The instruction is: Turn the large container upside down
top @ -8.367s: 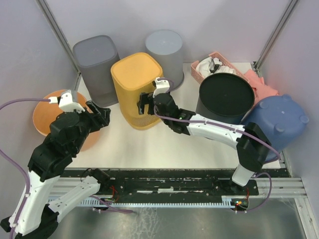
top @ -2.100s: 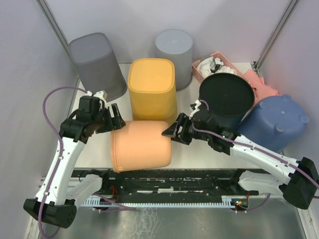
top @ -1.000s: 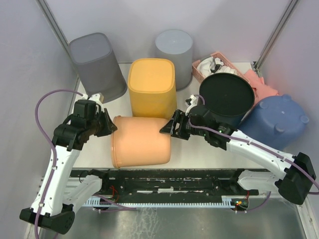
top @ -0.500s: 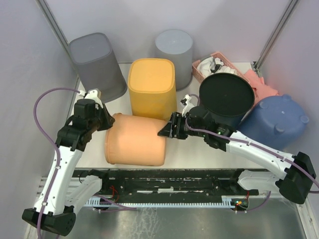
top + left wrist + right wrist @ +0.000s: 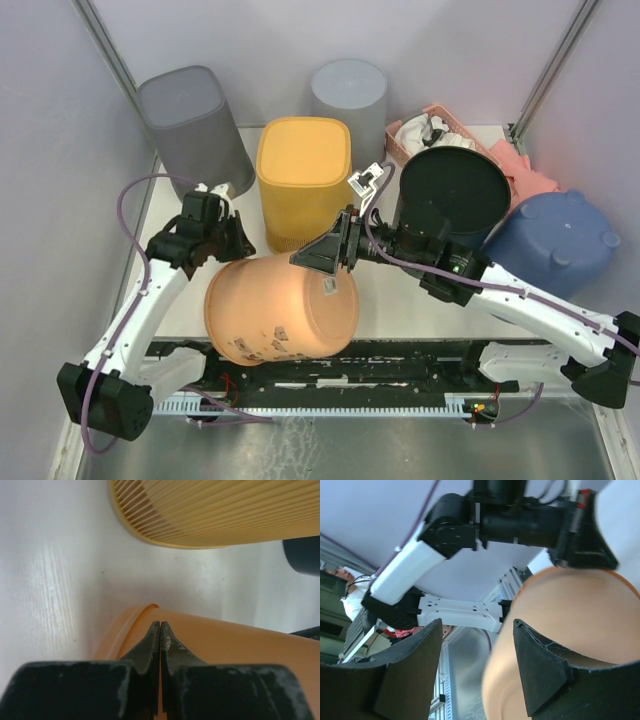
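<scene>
The large container [image 5: 280,310] is a peach-orange bin, tilted off the table near the front edge, its stickered base turned up toward the top camera. My left gripper [image 5: 228,240] is shut, its tips [image 5: 160,625] pressed against the bin's wall [image 5: 225,640] close to the rim, with nothing between them. My right gripper [image 5: 325,255] is at the bin's back edge. It stands open [image 5: 477,622], its right finger [image 5: 540,665] against the orange wall [image 5: 570,610], whose edge reaches partly into the gap.
A yellow slatted bin [image 5: 303,180] stands upside down just behind the orange one. A dark grey bin [image 5: 190,125] and a light grey bin [image 5: 348,95] stand at the back, and a black round bin [image 5: 455,195], a blue bin [image 5: 555,245] and a pink basket [image 5: 425,130] on the right.
The orange bin lay on its side and has tipped up, base swinging toward the camera and front edge. My left gripper has closed fully. My right gripper has risen with the bin.
</scene>
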